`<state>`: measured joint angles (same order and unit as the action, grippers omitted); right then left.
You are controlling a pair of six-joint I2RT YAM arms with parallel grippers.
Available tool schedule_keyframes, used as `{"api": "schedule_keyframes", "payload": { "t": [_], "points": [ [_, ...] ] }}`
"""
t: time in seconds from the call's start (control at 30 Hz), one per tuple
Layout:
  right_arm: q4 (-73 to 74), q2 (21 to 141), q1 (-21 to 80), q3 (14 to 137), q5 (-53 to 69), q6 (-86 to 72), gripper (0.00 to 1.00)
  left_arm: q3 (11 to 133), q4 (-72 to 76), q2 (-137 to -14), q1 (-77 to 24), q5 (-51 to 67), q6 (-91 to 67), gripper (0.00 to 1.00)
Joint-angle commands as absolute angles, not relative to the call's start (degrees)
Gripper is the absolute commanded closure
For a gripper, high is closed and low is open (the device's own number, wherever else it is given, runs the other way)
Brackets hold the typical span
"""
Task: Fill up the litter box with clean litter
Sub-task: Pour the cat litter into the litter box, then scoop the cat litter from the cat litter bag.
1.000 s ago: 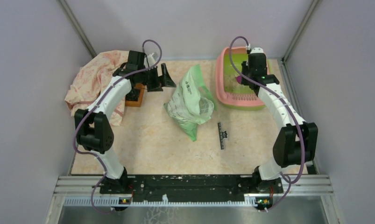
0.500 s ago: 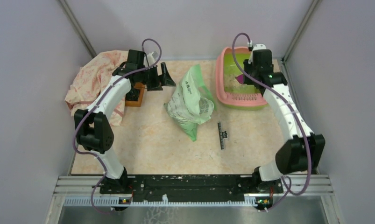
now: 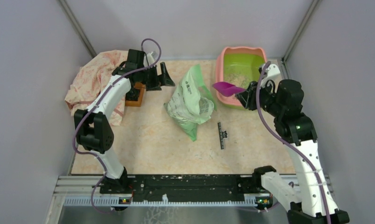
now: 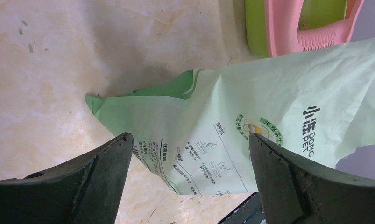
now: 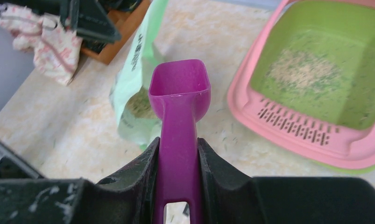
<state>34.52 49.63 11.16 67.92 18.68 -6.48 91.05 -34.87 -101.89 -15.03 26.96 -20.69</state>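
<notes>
Scoop (image 5: pixel 180 88): empty, clamped in right gripper (image 5: pixel 178 144), now withdrawn from litter box (image 5: pixel 251 109) toward bag (image 5: pixel 134 93); thin litter (image 5: pixel 300 70) layer inside, refill likely next. Left gripper (image 4: pixel 190 140) gapes, idle.

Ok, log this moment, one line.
right gripper: shut on empty purple scoop between green bag and litter box | left gripper: open, facing bag | litter: thin patch

One rectangular plastic litter box with a pink rim and lime-green basin (image 3: pixel 240 48) sits at upper right, holding one thin patch of pale beige litter granules (image 3: pixel 236 72). There is one purple plastic scoop (image 3: pixel 224 87), one light green printed bag (image 3: pixel 191 100) at centre, one pink-patterned cloth (image 3: pixel 94 77) and one small brown wooden tray (image 3: pixel 135 101) at upper left, one black ruler-like strip (image 3: pixel 221 136), and two white-and-black robot arms (image 3: pixel 111 93).
</notes>
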Motion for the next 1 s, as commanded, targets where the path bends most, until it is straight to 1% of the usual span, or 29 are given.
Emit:
{"api": "schedule_keyframes", "payload": {
  "t": [0.0, 0.17, 0.37, 0.53, 0.67, 0.8, 0.9, 0.97],
  "points": [
    [42.3, 49.6, 11.7, 71.9, 28.8, -4.6, 1.0, 93.0, -35.0, -101.5, -15.2, 26.2, -19.6, 0.01],
    [49.0, 51.7, 13.0, 76.7, 28.1, -3.3, 1.0, 93.0, -34.8, -101.6, -15.2, 26.3, -20.0, 0.01],
    [51.2, 53.2, 15.7, 76.6, 28.9, -2.7, 1.0, 92.9, -34.8, -101.6, -15.2, 26.1, -20.0, 0.01],
    [49.0, 55.1, 18.0, 74.6, 27.0, -3.1, 1.0, 92.5, -34.2, -101.9, -15.2, 26.3, -20.1, 0.01],
    [45.2, 59.0, 18.2, 74.0, 26.5, -3.2, 1.0, 92.1, -33.7, -102.0, -15.2, 26.6, -20.4, 0.01],
    [44.2, 65.1, 18.6, 76.5, 25.7, -2.8, 1.0, 91.3, -33.2, -101.9, -15.2, 26.8, -20.3, 0.01],
    [44.9, 69.8, 19.4, 80.2, 25.4, -2.3, 1.0, 90.9, -32.8, -101.9, -15.2, 26.6, -20.1, 0.01],
    [47.3, 73.4, 21.1, 83.5, 23.2, -1.2, 1.0, 90.9, -32.7, -102.3, -15.2, 26.7, -20.1, 0.01]
  ]
}}
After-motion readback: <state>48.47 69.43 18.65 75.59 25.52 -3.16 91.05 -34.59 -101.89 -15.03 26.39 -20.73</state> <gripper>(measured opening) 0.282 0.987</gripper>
